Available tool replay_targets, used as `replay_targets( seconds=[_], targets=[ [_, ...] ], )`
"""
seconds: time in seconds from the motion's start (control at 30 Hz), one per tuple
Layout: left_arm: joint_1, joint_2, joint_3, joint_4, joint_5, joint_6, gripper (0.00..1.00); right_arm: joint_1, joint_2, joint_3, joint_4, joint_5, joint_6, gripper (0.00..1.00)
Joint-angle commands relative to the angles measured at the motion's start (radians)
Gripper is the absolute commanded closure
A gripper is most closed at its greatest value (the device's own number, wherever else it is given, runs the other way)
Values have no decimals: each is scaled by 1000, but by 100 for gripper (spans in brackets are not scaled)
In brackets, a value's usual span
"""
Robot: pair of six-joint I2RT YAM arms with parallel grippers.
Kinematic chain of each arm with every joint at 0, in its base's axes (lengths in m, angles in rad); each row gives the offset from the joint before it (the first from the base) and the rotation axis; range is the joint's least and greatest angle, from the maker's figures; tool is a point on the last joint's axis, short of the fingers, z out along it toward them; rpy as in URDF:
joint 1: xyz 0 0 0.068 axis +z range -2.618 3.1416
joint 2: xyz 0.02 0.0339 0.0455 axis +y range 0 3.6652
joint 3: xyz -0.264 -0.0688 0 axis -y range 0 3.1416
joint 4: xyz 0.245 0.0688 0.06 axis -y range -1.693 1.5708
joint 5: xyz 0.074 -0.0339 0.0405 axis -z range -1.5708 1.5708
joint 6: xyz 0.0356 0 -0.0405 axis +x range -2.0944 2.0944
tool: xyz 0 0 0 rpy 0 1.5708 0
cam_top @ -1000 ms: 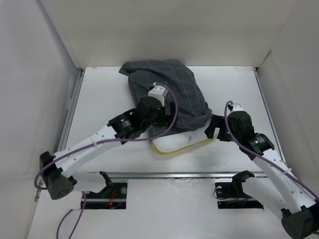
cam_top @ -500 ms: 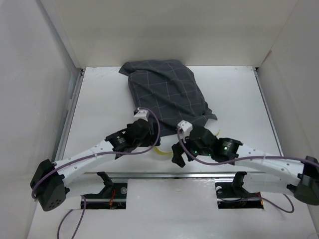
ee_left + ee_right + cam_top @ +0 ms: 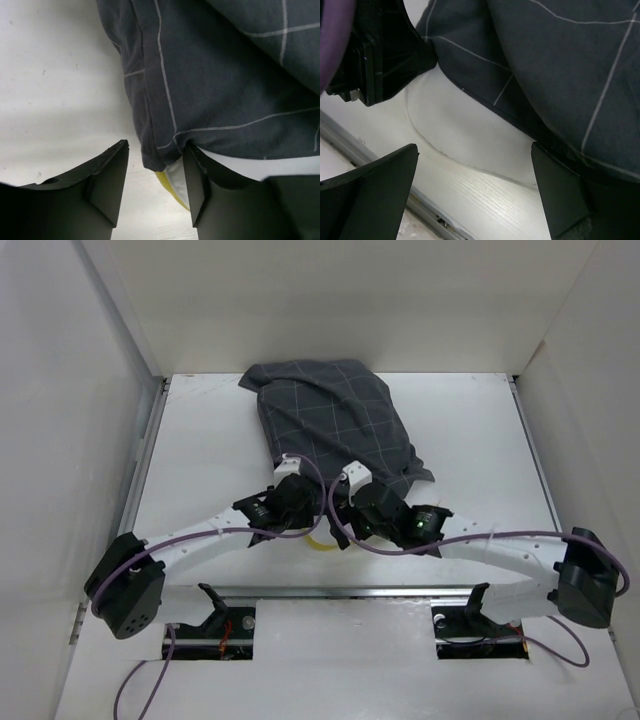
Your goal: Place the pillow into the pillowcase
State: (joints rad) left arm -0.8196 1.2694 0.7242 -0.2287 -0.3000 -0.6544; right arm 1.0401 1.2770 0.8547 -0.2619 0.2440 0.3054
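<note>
White table (image 3: 200,440) bears the pillowcase (image 3: 330,420) lengthwise far-to-near, mouth nearward; left gripper (image 3: 155,145) straddles its hem unclosed, right gripper (image 3: 475,146) spread.

Free table (image 3: 205,440) left and right of the pillowcase (image 3: 330,420).

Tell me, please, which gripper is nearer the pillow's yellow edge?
Left. The left gripper straddles the yellow edge; the right gripper hangs open beside it, over the white pillow.

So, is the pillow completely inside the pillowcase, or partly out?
Partly out: a white and yellow edge of the pillow shows below the hem of the pillowcase.
</note>
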Motion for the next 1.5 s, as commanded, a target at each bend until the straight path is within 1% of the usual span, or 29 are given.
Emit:
replay_targets(
  seconds=[0.0, 0.07, 0.17, 0.27, 0.33, 0.37, 0.4, 0.43, 0.47, 0.53, 0.57, 0.6, 0.63, 0.7, 0.73, 0.8, 0.9, 0.93, 0.97, 1.0, 1.03, 1.07, 1.17, 1.2, 1.23, 1.3, 1.33, 1.37, 1.47],
  targets=[
    [16, 7, 58, -21, -57, 6, 57, 0, 44, 37, 56, 29, -31, 0],
    [16, 7, 67, -43, -57, 15, 59, 9, 73, 37, 69, -4, -52, 0],
    [16, -16, 78, -34, -57, 39, 59, 58, 126, 37, 87, 15, -89, 0],
    [16, -28, 78, -34, -57, 48, 51, 67, 177, 37, 98, 124, -66, 0],
    [16, -28, 78, -34, -57, 48, 49, 67, 214, 27, 119, 208, -7, 0],
    [26, -16, 78, -34, -68, 48, 49, 67, 225, 27, 119, 281, 13, 5],
    [27, -16, 78, -34, -68, 48, 49, 67, 225, 27, 95, 325, 44, 15],
    [27, -4, 78, -47, -80, 48, 49, 67, 238, 36, 81, 365, 84, 36],
    [36, 8, 89, -47, -93, 39, 49, 67, 239, 37, 69, 397, 143, 70],
    [36, 8, 89, -60, -102, 27, 49, 67, 204, 15, 69, 445, 178, 94],
    [36, 8, 89, -60, -102, 27, 49, 67, 191, 4, 69, 445, 187, 100],
    [45, 8, 89, -48, -102, 27, 49, 67, 179, -5, 69, 445, 187, 100],
    [45, 8, 80, -38, -102, 27, 55, 67, 167, -19, 78, 436, 187, 100],
    [45, 8, 80, -9, -79, 41, 61, 67, 147, -19, 92, 413, 163, 100],
    [54, 8, 80, 36, -62, 53, 67, 67, 131, -28, 102, 399, 162, 100],
    [54, 33, 80, 78, -4, 85, 100, 67, 121, -37, 134, 383, 152, 100],
    [54, 53, 119, 101, 38, 124, 100, 67, 120, -37, 168, 403, 161, 100],
    [33, 41, 144, 101, 38, 124, 100, 67, 120, -25, 168, 422, 179, 100],
    [17, 21, 153, 89, 38, 136, 100, 67, 120, -25, 180, 481, 190, 100],
    [-1, -5, 153, 78, 18, 136, 100, 67, 120, -16, 214, 509, 199, 100],
    [-33, -72, 170, 66, 18, 136, 100, 67, 120, -16, 240, 534, 199, 100],
    [-47, -111, 182, 57, 18, 136, 100, 67, 110, -6, 266, 587, 199, 100],
    [-82, -249, 196, 32, 65, 145, 100, 67, 90, 13, 392, 670, 199, 100],
    [-96, -269, 207, -22, 65, 133, 100, 67, 90, 14, 433, 705, 199, 100],
    [-96, -284, 216, -44, 77, 118, 100, 67, 90, 14, 531, 716, 186, 100],
    [-116, -323, 231, -55, 122, 118, 100, 67, 79, 14, 655, 716, 115, 100],
    [-116, -332, 247, -55, 165, 134, 100, 67, 79, 1, 803, 703, 86, 100],
    [-116, -332, 263, -55, 224, 157, 100, 67, 94, 1, 882, 703, 54, 100],
    [-125, -357, 348, -115, 290, 185, 100, 67, 137, 6, 1088, 713, -24, 100]
  ],
)
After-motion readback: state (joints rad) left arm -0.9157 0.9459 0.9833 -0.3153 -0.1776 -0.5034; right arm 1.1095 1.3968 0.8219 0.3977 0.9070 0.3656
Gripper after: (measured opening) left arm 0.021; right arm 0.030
